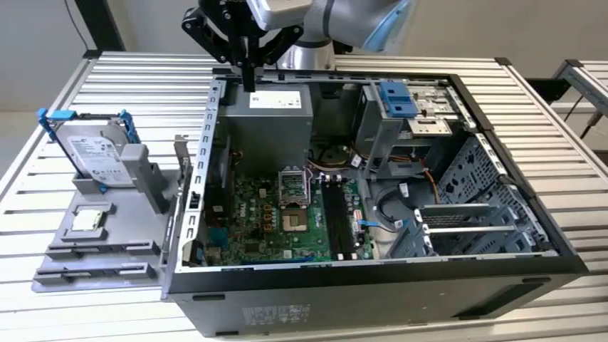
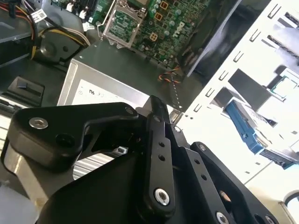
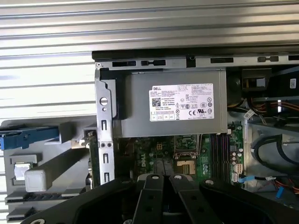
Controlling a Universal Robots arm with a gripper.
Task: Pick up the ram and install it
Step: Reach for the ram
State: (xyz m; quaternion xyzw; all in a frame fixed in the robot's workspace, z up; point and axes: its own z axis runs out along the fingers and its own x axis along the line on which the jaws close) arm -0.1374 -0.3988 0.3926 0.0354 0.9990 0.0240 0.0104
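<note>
On the exterior view's left, a grey tray [image 1: 125,217] is sitting on the slatted table [image 1: 142,78]. It is holding a hard drive [image 1: 95,153] upright in a blue bracket, with a small square chip [image 1: 87,219] lying nearer the camera. Just beside the tray, an open computer case [image 1: 380,299] is lying on its side, its green board [image 1: 266,228] facing up. The gripper [image 1: 250,85] is hanging tip-down over the case's far edge, above the grey power box [image 1: 270,125]. In the second wrist view its fingers [image 2: 156,154] are sitting drawn narrow, nearly together. I cannot tell where the ram is. Long dark slots [image 1: 337,214] are running along the board's right side, and a blue-latched drive cage [image 1: 399,100] is standing farther right.
</note>
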